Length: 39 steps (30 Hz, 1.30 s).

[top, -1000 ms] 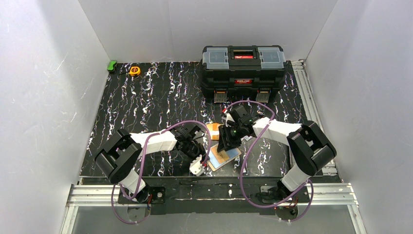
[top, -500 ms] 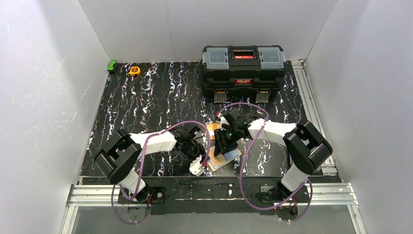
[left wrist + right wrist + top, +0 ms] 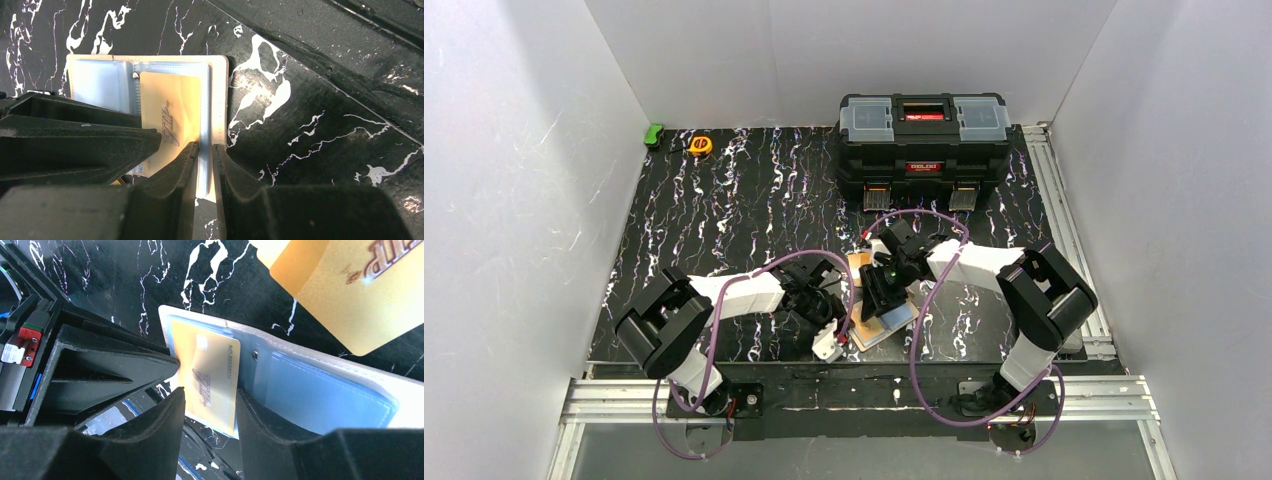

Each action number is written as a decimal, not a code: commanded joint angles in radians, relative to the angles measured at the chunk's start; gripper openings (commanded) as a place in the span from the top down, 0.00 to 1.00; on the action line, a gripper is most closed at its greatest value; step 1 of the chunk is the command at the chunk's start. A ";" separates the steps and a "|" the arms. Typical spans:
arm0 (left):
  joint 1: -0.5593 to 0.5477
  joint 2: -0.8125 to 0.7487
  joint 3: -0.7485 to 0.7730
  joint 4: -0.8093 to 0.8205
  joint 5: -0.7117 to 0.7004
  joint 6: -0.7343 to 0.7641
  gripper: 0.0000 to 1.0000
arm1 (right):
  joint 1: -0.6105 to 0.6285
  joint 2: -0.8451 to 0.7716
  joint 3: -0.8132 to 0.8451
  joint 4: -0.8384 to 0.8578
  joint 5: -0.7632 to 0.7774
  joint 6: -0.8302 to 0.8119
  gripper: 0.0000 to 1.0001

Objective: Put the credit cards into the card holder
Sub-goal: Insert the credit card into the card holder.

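We find the cream-beige folding card holder (image 3: 219, 90) opened flat toward six o'clock on the black marbled desk (image 3: 744, 200). The left gripper (image 3: 204, 148) has its jaws almost pressed together, nipping the holder's near edge, and a thin orange plastic credit card (image 3: 170, 107) seems part-way into a pale blue sleeve. The right gripper (image 3: 209, 392) jaws stand half spread along that card's long edges, and we cannot tell whether they squeeze it. We fear a skewed push could jam a corner at the sleeve mouth, bowing the card or dragging the holder from the left pinch. A second orange card (image 3: 345, 300) waits at the holder's eleven o'clock.
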 commanded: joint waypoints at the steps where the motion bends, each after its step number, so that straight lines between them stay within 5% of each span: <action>1: -0.013 0.016 -0.042 -0.023 -0.031 -0.035 0.83 | 0.032 0.032 0.039 0.015 -0.107 -0.019 0.52; 15: -0.012 -0.039 -0.032 -0.104 -0.061 -0.012 0.83 | 0.043 -0.040 0.051 -0.039 -0.095 -0.034 0.49; 30: -0.011 -0.234 0.020 -0.280 -0.128 -0.137 0.65 | -0.037 -0.185 0.079 -0.197 0.158 -0.026 0.39; 39: -0.012 -0.253 0.130 -0.288 -0.153 -0.429 0.64 | -0.037 -0.224 -0.053 -0.146 0.185 0.012 0.41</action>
